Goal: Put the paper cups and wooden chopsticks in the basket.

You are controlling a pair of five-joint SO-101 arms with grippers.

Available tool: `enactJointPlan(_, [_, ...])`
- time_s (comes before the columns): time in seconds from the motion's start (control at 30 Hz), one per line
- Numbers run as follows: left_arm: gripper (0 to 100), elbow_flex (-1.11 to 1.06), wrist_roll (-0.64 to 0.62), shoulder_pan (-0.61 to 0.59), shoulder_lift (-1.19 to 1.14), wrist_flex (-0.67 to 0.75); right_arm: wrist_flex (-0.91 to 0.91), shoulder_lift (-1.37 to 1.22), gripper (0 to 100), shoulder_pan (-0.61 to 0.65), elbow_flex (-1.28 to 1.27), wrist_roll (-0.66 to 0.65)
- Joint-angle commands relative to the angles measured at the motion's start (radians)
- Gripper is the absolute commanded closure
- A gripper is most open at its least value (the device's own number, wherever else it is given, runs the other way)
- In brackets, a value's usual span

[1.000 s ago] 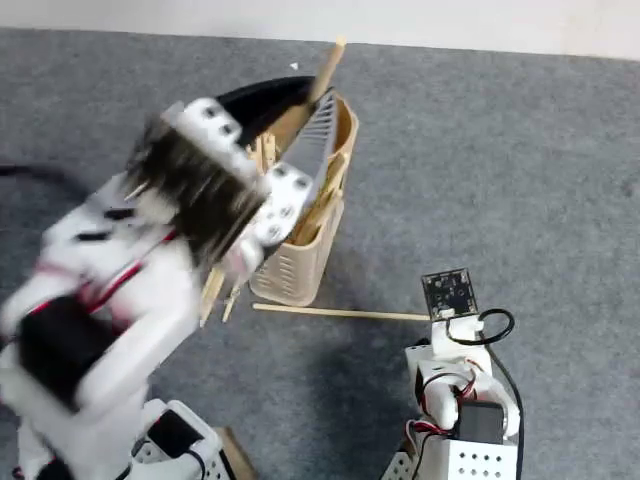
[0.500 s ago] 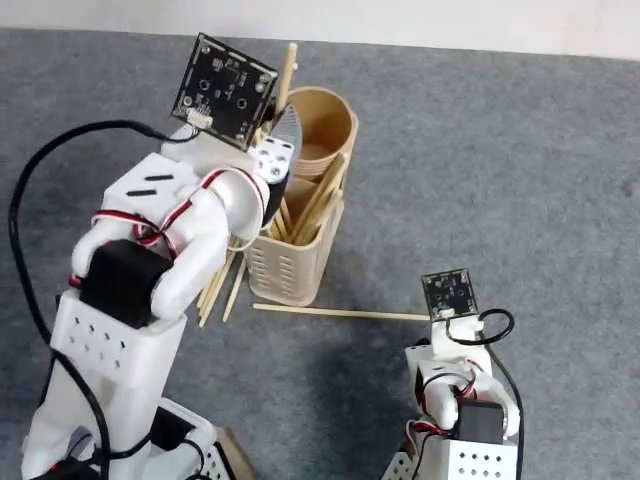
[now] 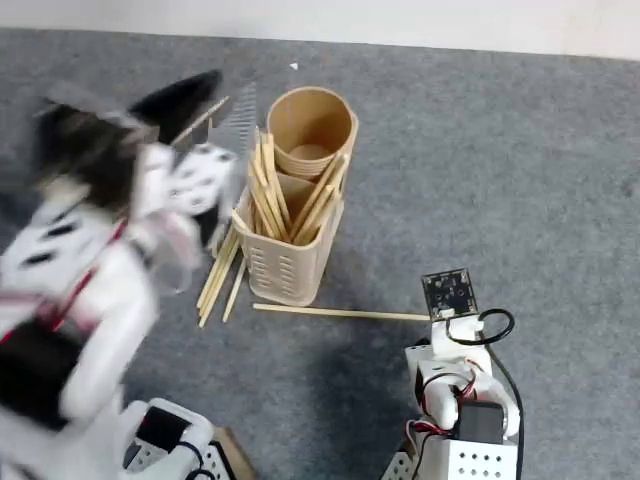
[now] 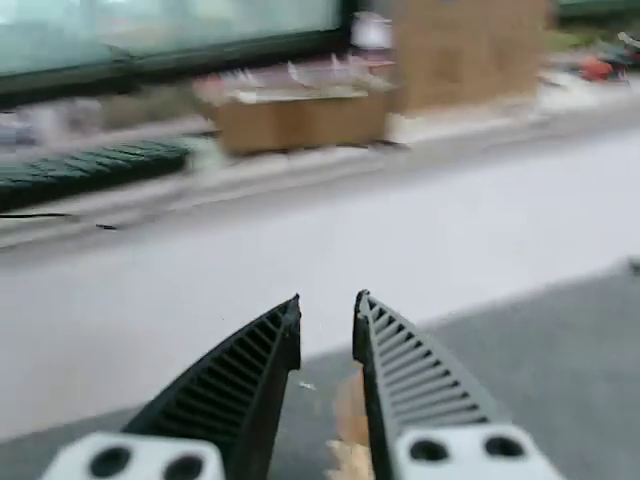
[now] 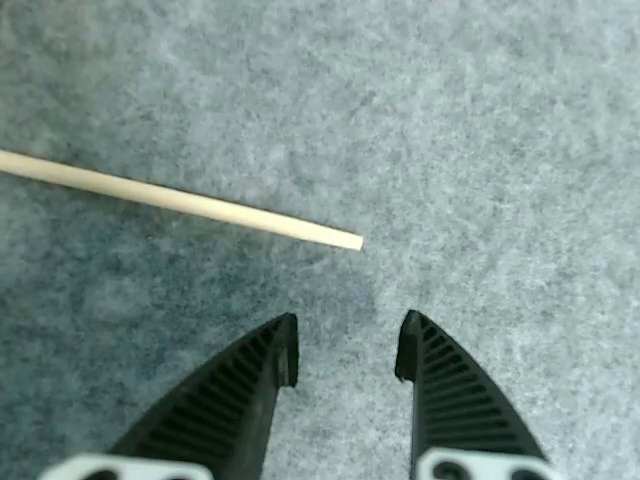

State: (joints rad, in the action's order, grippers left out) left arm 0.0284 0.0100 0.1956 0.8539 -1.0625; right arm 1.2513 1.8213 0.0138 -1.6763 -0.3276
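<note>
A cream slotted basket (image 3: 285,270) holds stacked paper cups (image 3: 310,130) and several wooden chopsticks (image 3: 275,195). More chopsticks (image 3: 218,272) lie on the carpet against its left side. A single chopstick (image 3: 340,313) (image 5: 190,203) lies in front of the basket. My right gripper (image 5: 345,320) hangs open just short of that stick's tip, touching nothing. My left gripper (image 3: 215,105) (image 4: 328,298) is raised to the left of the basket, its fingers a narrow gap apart. A blurred tan streak (image 4: 348,405) shows between them; I cannot tell what it is.
Everything rests on grey carpet (image 3: 520,170), which is bare to the right of the basket. My right arm's base (image 3: 460,420) stands at the near right. The left arm (image 3: 80,300) takes up the near left.
My left arm has swung from over the basket out to its left. The chopstick that stuck up above the basket is now out to its left, by my left gripper. The right arm has not moved.
</note>
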Motion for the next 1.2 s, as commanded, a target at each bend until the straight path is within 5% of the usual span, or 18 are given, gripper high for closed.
enactJointPlan(0.0, [88,0.012,-0.011,-0.222,0.024,-0.072,0.005,0.012,82.9,-0.012,-0.117,-0.009])
enactJointPlan(0.17, [88,-0.208,-0.009,-0.450,-0.044,-0.089,0.005,0.012,82.9,-0.012,-0.117,-0.009])
enactJointPlan(0.47, [88,-0.676,-0.006,-0.450,-0.364,0.319,0.005,0.012,82.9,-0.012,-0.117,-0.009])
enactJointPlan(0.83, [89,-0.710,-0.002,-0.211,-0.733,0.364,0.005,0.012,82.9,-0.012,-0.117,-0.009])
enactJointPlan(1.17, [85,-0.567,-0.002,-0.285,-0.940,0.358,0.005,0.012,82.9,-0.012,-0.117,-0.009])
